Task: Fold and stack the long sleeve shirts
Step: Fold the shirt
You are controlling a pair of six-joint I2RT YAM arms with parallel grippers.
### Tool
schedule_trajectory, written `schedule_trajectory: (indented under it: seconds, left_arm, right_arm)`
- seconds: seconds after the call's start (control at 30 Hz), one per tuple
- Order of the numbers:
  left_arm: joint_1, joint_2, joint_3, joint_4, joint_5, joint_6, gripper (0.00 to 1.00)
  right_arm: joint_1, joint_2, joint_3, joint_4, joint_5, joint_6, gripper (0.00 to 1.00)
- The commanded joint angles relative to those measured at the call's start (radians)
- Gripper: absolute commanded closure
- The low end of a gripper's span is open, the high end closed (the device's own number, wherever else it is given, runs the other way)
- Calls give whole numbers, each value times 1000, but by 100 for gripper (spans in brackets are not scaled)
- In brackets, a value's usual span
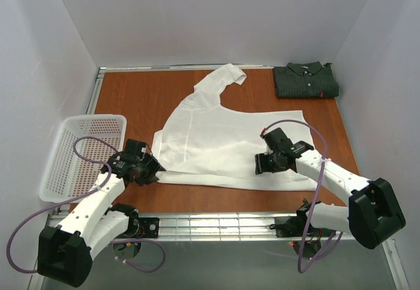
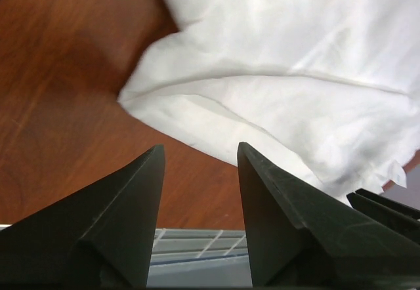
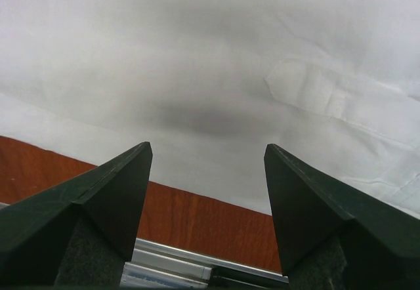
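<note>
White shirt (image 1: 223, 145) is spread flat by the near edge of the tabletop (image 1: 131, 106), likely for folding; dark shirt (image 1: 306, 81) is parked folded at the far right corner. Left end effector (image 1: 152, 169) is set half-open, right end effector (image 1: 261, 163) wide, both empty at the hem.

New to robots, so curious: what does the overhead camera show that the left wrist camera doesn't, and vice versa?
Only overhead: the folded dark shirt at the far right, the mesh basket at the left, and the right gripper over the white shirt. Only left wrist: close up, the layered folds at that shirt's corner, and that the left gripper is open, nothing between its fingers. Both: the white shirt and the wooden table.
</note>
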Motion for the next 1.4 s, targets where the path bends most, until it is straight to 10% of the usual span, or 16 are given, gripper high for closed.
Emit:
schedule_trajectory:
  seconds: [0.0, 0.57, 1.13, 1.37]
  left_arm:
    - [7, -4, 134, -20, 38, 53, 57]
    - [7, 635, 472, 221, -53, 356, 47]
    - [42, 404, 87, 114, -30, 231, 48]
    - [52, 400, 418, 86, -124, 433, 37]
  right_arm:
    - [21, -52, 112, -36, 22, -4, 35]
    - [33, 255, 304, 113, 81, -89, 34]
    - [205, 211, 24, 35, 3, 42, 33]
    - [116, 131, 385, -143, 203, -200, 32]
